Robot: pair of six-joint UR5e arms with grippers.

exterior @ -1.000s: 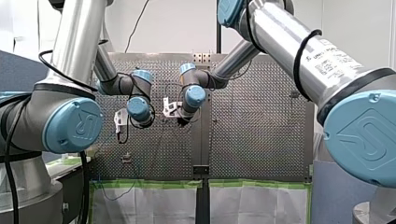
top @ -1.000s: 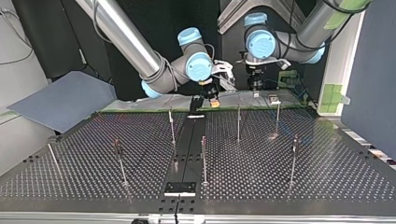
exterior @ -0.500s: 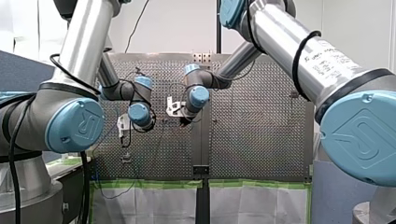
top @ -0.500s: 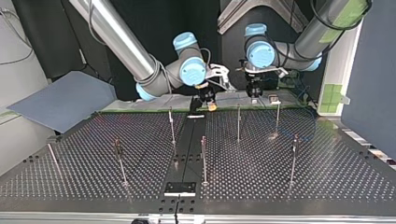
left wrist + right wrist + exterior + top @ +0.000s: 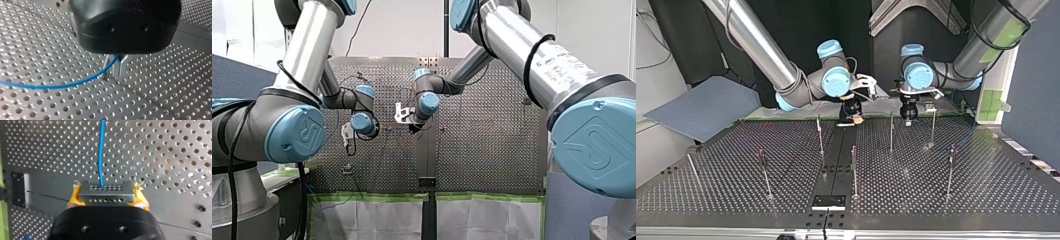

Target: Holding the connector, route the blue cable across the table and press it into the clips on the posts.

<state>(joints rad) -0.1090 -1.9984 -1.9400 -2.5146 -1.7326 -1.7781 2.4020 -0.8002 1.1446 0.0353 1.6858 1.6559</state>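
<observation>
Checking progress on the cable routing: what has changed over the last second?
In the top view both pincers came down toward the first posts: my right pincer, holding the connector, also drifted to the view's left; my left pincer, on the blue cable, came straight down. Posts and table stayed put.

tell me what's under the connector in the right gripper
Only the perforated table shows beneath the connector, which my right gripper clamps; the blue cable runs off over it. The patch right under the connector is covered.
</observation>
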